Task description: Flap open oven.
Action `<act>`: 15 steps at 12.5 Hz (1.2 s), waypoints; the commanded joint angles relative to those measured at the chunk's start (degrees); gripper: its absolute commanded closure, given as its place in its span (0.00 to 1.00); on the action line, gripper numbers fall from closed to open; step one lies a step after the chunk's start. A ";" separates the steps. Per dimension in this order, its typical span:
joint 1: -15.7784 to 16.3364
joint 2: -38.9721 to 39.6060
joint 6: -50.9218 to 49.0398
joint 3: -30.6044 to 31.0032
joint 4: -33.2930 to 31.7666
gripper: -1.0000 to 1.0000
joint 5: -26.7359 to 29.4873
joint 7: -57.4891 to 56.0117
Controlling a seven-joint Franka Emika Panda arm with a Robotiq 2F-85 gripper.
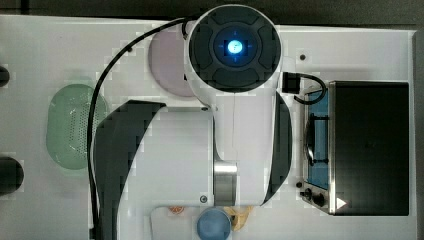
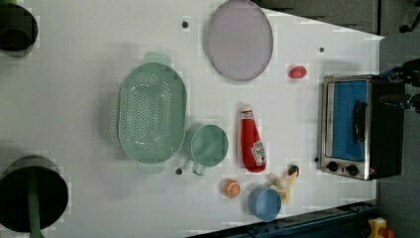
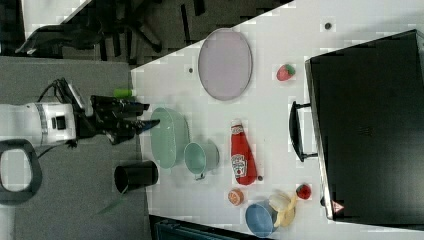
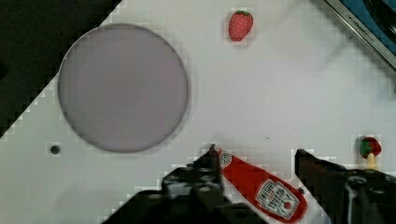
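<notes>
The oven (image 1: 370, 145) stands at the top view's right, black-topped, with its blue door (image 2: 349, 121) flush in the silver frame. A dark bar handle (image 2: 359, 121) crosses the door, and two black knobs (image 2: 341, 167) sit beside it. In the right view the oven (image 3: 370, 130) is at the right and its handle (image 3: 296, 131) juts toward the table's middle. My gripper (image 3: 150, 115) hangs well above the table, far from the oven, fingers apart. In the wrist view the gripper (image 4: 257, 153) is open and holds nothing. A corner of the oven (image 4: 369, 28) shows beyond it.
Below the gripper a red ketchup bottle (image 2: 252, 141) lies on the white table (image 2: 74, 99). Around it are a purple plate (image 2: 239, 39), a green colander (image 2: 151, 119), a green cup (image 2: 208, 145), a strawberry (image 2: 297, 72), an orange half (image 2: 231, 188), a blue bowl (image 2: 265, 203) and black cups (image 2: 17, 27).
</notes>
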 commanded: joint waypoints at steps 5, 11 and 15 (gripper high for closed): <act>-1.46 -20.80 -7.77 -1.42 -13.74 0.00 0.99 2.48; -1.75 -20.79 -7.79 -1.63 -13.82 0.54 0.95 2.49; -2.52 -20.55 -7.12 -3.08 -15.00 0.82 0.48 1.61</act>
